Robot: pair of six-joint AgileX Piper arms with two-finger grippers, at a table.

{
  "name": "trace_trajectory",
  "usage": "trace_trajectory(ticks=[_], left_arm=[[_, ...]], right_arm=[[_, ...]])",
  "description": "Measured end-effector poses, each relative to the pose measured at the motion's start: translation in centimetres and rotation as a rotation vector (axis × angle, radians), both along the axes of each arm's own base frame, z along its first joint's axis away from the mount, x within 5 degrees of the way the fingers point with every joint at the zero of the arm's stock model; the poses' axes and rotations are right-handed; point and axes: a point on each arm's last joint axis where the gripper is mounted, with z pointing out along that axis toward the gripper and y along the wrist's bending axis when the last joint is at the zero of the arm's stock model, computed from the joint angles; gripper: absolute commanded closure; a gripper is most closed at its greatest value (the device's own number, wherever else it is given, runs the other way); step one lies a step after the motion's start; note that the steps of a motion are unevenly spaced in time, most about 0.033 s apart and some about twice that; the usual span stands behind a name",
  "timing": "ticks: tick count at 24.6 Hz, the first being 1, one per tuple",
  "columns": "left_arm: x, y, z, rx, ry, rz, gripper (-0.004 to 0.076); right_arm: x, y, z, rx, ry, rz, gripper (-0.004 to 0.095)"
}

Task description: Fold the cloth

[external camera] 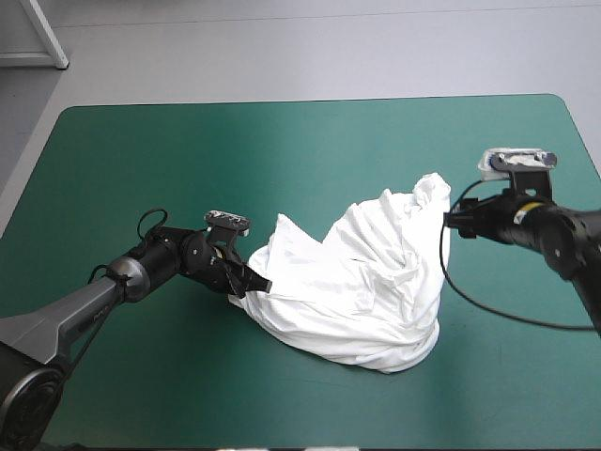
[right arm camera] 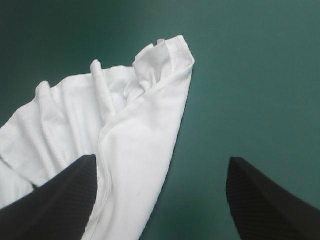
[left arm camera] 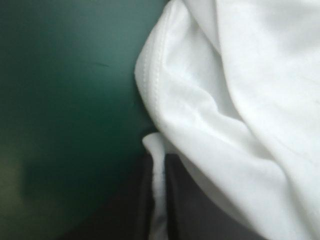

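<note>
The white T-shirt (external camera: 362, 282) lies as a crumpled heap on the teal-green cover, right of the table's middle. At the heap's left edge, my left gripper (external camera: 258, 282) is low on the cover. In the left wrist view this gripper (left arm camera: 160, 167) is shut on the T-shirt (left arm camera: 240, 100), with a thin strip of hem pinched between the black fingers (left arm camera: 200, 210). My right gripper (external camera: 451, 223) sits at the heap's right side, near a raised corner. The right wrist view shows it (right arm camera: 161, 160) open, with a hemmed edge of the T-shirt (right arm camera: 135, 125) lying well below its fingers (right arm camera: 55, 200).
Teal-green cover (external camera: 282, 150) shows all around the heap, widest toward the far edge and the left. The table's right edge runs close behind my right arm. A white frame leg (external camera: 42, 38) stands on the floor beyond the far left corner.
</note>
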Motion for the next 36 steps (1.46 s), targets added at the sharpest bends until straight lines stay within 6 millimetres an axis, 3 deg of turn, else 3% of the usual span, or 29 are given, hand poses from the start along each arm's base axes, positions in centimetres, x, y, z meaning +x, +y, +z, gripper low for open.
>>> trace_trajectory(ticks=[3,10,19,21,23,24,25,28,30,31,33,35,36], left_arm=[[-0.1,0.0,-0.1,-0.002,0.002,0.002,0.0731],[-1.2,0.2,0.7,-0.023,-0.02,0.006,0.0733],[-3.4,0.7,2.5,-0.037,0.014,-0.005,0.0733],[-3.6,0.8,3.0,-0.045,0.0,-0.003,0.0733],[-3.8,0.9,3.2,-0.047,0.003,-0.003,0.0733],[-3.9,0.9,3.2,-0.045,0.006,-0.004,0.0733],[-3.9,1.0,3.2,-0.04,0.015,-0.007,0.0733],[-3.9,1.0,3.2,-0.036,0.011,-0.01,0.0733],[-3.8,1.2,3.2,-0.009,-0.003,-0.02,0.0733],[-3.7,1.5,4.0,0.016,-0.027,-0.009,0.0733],[-3.5,2.1,6.9,0.048,-0.132,0.013,0.0733],[-3.6,3.2,12.2,0.064,-0.312,0.057,0.0733],[-4.0,4.1,15.8,0.078,-0.429,0.088,0.0733]], right_arm=[[3.8,0.3,-1.0,-0.03,0.046,-0.009,0.0237],[11.6,1.0,-6.7,-0.079,0.209,-0.016,0.0237],[18.0,1.9,-12.5,-0.079,0.307,-0.021,0.0249],[18.7,2.1,-13.5,-0.068,0.323,-0.023,0.0328],[19.1,2.2,-14.2,-0.062,0.336,-0.025,0.0598],[19.1,2.2,-14.2,-0.061,0.334,-0.025,0.083],[19.2,2.2,-14.3,-0.061,0.331,-0.024,0.0917],[19.2,2.2,-14.2,-0.063,0.329,-0.021,0.0923],[19.1,2.2,-13.9,-0.073,0.327,-0.011,0.0923],[18.7,2.0,-12.4,-0.078,0.313,-0.008,0.0923],[17.7,1.9,-7.2,-0.068,0.206,-0.009,0.0923],[15.6,1.6,-0.1,-0.048,0.046,-0.013,0.0923],[13.8,1.4,4.1,-0.035,-0.05,-0.016,0.0923]])
